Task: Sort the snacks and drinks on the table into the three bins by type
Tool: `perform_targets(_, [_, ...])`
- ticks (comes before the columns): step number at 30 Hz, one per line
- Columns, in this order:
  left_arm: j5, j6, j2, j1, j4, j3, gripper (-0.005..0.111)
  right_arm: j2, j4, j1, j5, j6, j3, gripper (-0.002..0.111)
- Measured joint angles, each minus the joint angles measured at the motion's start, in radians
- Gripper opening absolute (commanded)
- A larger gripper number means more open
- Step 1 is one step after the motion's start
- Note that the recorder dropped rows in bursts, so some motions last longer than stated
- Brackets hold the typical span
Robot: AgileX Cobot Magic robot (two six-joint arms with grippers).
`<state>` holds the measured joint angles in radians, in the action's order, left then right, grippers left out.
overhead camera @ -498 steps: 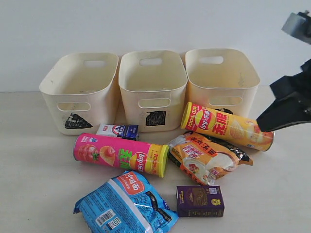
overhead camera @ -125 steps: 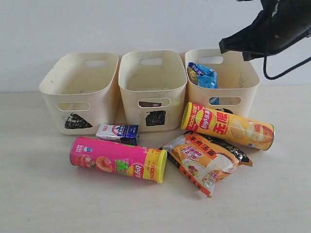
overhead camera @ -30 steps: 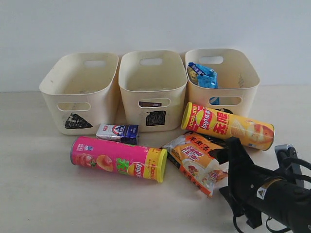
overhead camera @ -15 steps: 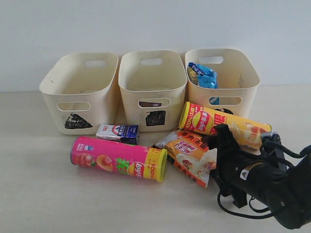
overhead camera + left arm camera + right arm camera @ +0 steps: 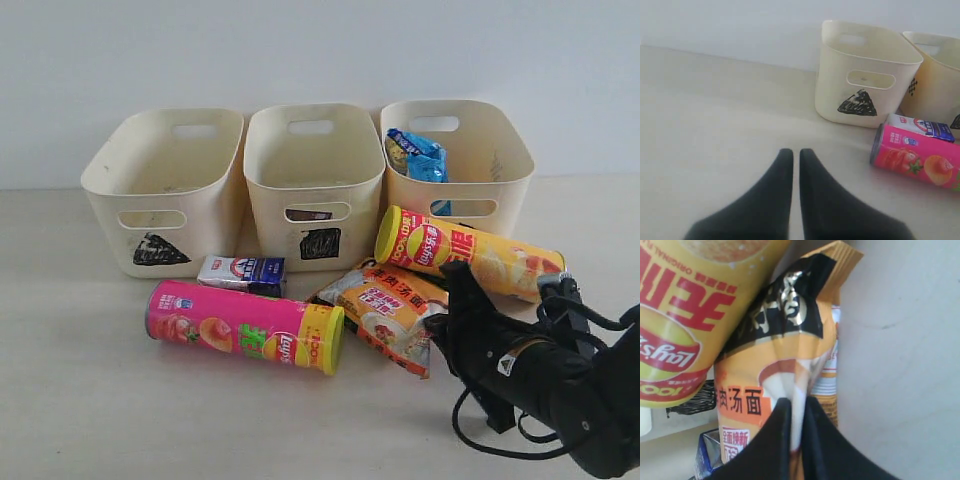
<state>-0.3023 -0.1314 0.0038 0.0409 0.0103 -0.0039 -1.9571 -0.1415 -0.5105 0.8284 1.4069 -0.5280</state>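
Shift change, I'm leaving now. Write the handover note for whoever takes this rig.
Left gripper: shut, empty, over the table.
Right gripper: shut on the orange-white bag, which lies on the table.
Done: blue bag is in the right bin. Something dark shows through the square bin cutout; cannot tell what.
Left: orange-white bag, pink tube, yellow-orange tube and white-and-blue carton, all on the table in front of the bins. Nothing seen inside the triangle bin.

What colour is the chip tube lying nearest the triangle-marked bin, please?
The tube is pink with a yellow end; exterior view.
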Motion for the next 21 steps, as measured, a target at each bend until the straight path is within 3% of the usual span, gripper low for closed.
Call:
perform_targets(14, [0.000, 0.000, 0.000, 0.000, 0.000, 0.000, 0.004, -0.004, 0.059, 0.000, 0.334, 0.017, 0.220, 0.000])
perform_targets(21, [0.000, 0.000, 0.000, 0.000, 0.000, 0.000, 0.004, 0.008, 0.096, 0.000, 0.389, 0.037, 0.299, 0.000])
